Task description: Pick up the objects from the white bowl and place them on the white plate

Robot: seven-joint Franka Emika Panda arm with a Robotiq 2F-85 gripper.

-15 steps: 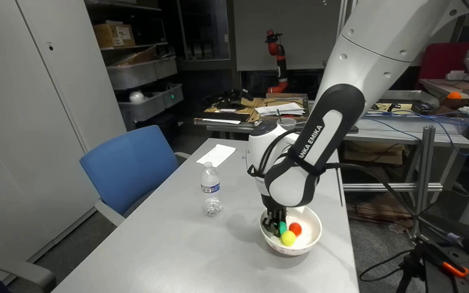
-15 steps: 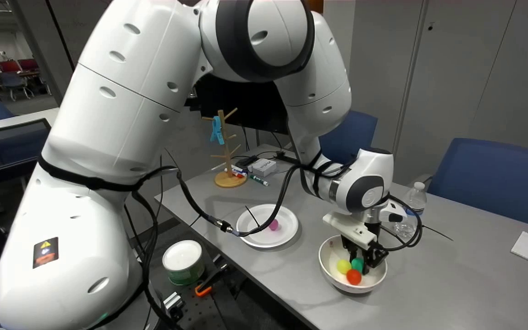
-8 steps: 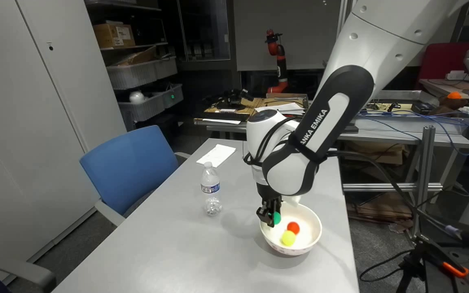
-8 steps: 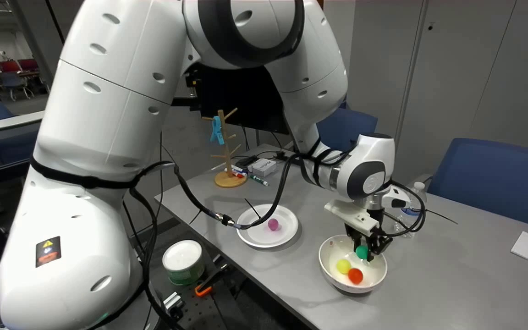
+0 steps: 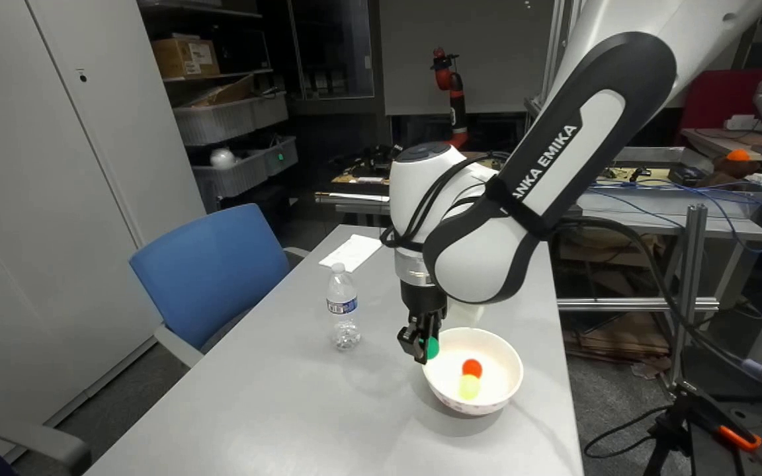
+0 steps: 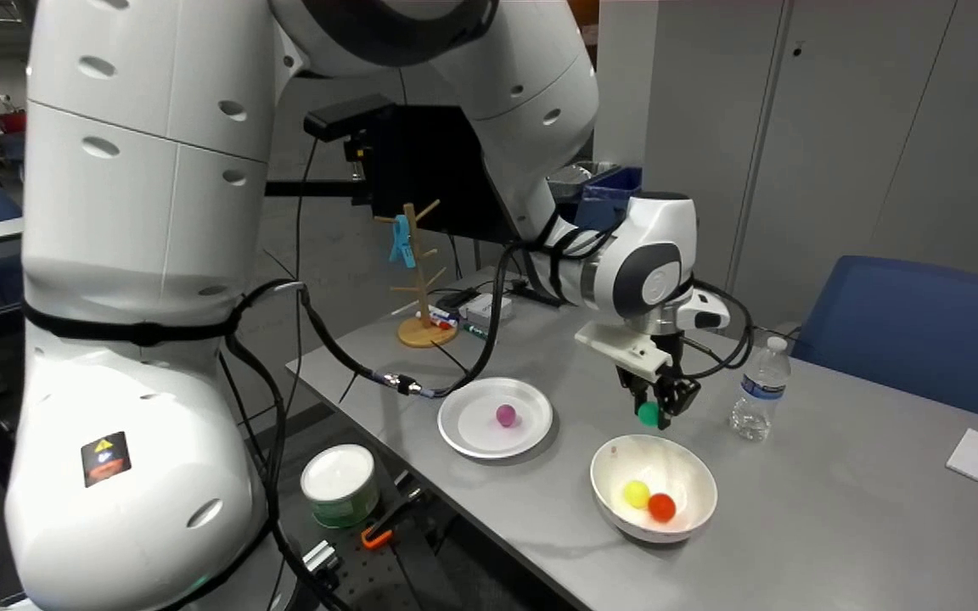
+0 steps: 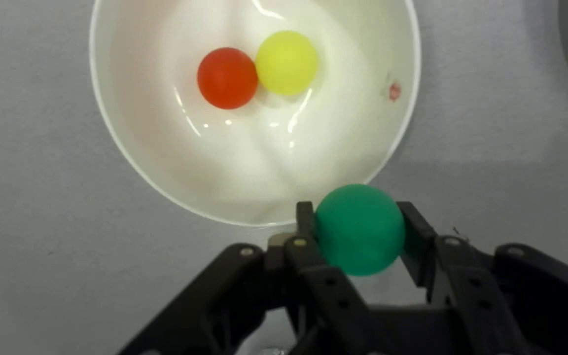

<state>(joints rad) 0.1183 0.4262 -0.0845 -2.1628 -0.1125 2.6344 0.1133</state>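
My gripper (image 7: 356, 213) is shut on a green ball (image 7: 360, 231), with one finger on each side of it. In both exterior views the green ball (image 5: 432, 348) (image 6: 649, 414) is held above the table, near the rim of the white bowl (image 6: 677, 465). A red ball (image 6: 661, 507) and a yellow ball (image 6: 636, 493) lie in the bowl. They also show side by side in the wrist view, red (image 7: 227, 78) and yellow (image 7: 287, 62). The white plate (image 6: 465, 424) holds a pink ball (image 6: 506, 415) and stands beside the bowl.
A clear water bottle (image 6: 761, 386) stands near the gripper and also shows in an exterior view (image 5: 342, 307). A wooden stand (image 6: 426, 333), markers and a small white box (image 6: 489, 310) are beyond the plate. A paper sheet (image 5: 352, 252) lies on the table. Arm cables hang near the plate.
My gripper has risen out of the bowl with the green ball and moved to the bowl's edge. The red ball has shifted slightly in the bowl. Bottle and plate have not moved.
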